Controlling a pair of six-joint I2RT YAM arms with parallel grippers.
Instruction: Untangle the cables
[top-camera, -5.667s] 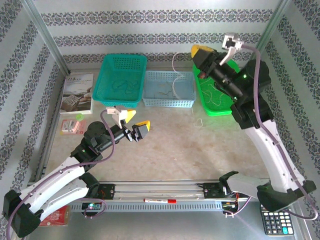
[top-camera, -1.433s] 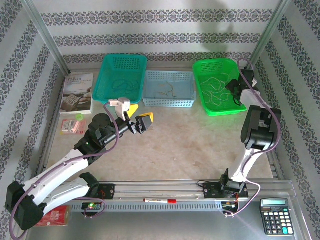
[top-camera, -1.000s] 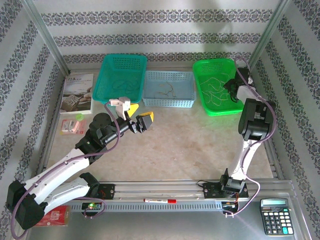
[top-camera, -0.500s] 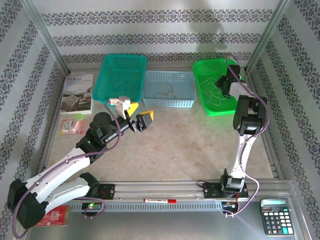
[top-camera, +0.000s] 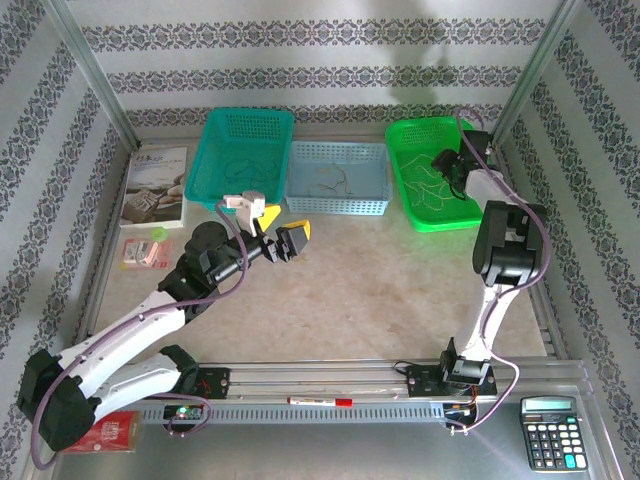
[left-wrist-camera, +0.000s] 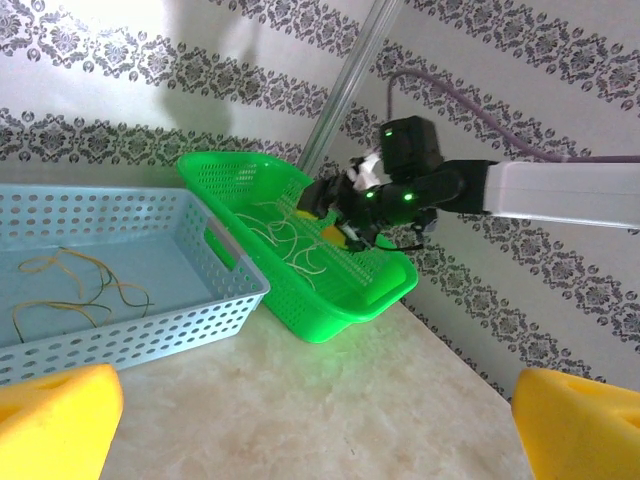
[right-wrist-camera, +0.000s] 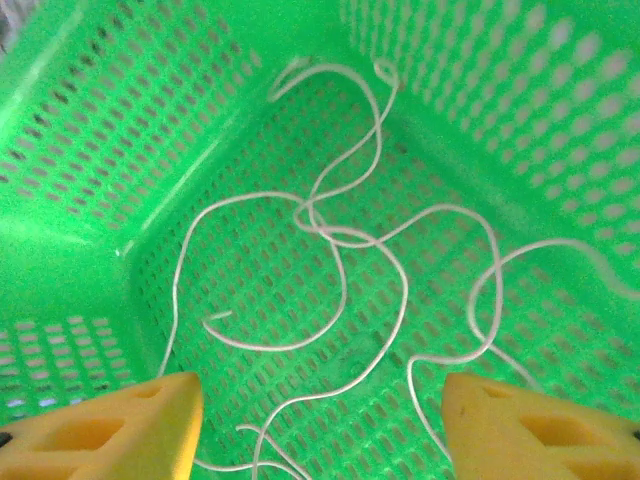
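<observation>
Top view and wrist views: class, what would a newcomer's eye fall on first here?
The bright green basket at the table's far right, with whitish cables looping over each other on its floor. The right claw hangs open above them, while the left claw is open over the table's middle.

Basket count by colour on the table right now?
teal basket: 1
pale blue basket: 1
green basket: 1
Total: 3 baskets
</observation>
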